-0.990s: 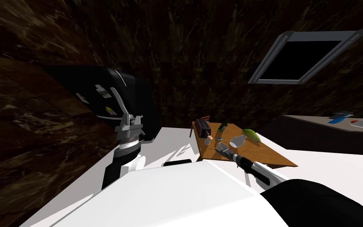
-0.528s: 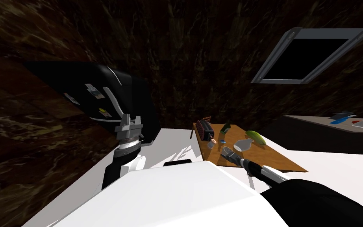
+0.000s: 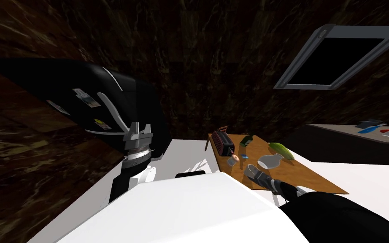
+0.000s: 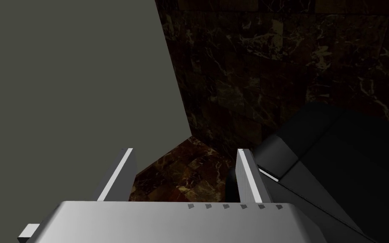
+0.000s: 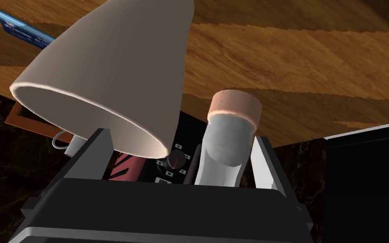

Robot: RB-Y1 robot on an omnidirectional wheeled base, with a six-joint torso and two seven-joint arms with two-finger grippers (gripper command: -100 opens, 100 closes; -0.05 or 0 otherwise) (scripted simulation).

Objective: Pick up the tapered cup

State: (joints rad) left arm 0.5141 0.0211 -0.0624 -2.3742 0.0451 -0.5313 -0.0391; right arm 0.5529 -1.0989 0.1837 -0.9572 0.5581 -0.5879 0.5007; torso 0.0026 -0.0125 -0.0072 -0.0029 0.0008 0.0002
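Pointing its wide mouth toward the right gripper (image 5: 182, 137), the cup (image 5: 105, 71) is a pale beige cone with its narrow end over the wooden table (image 5: 307, 63). The rim of the cup sits at the tip of one gripper finger (image 5: 101, 145); whether they touch cannot be determined. The gripper fingers stand wide apart and clamp nothing. A grey vial with a cork stopper (image 5: 231, 126) appears between the fingers, close to the other finger. Past the cup, a blue card (image 5: 20, 29) lies flat on the table.

In the head view, the cup (image 3: 250, 171) is at the near edge of the table (image 3: 312, 177), directly at the tip of the right gripper (image 3: 255, 175). Just beyond it is the vial (image 3: 233, 160), and farther back a dark red and black appliance (image 3: 223, 142). A pale round vase (image 3: 269, 160) stands near the cup, with a green bottle (image 3: 245, 140) and a long green item (image 3: 281, 150) behind it.

The left gripper (image 3: 138, 128) is raised beside a black refrigerator (image 3: 105, 97), well apart from the table, fingers wide apart and empty.
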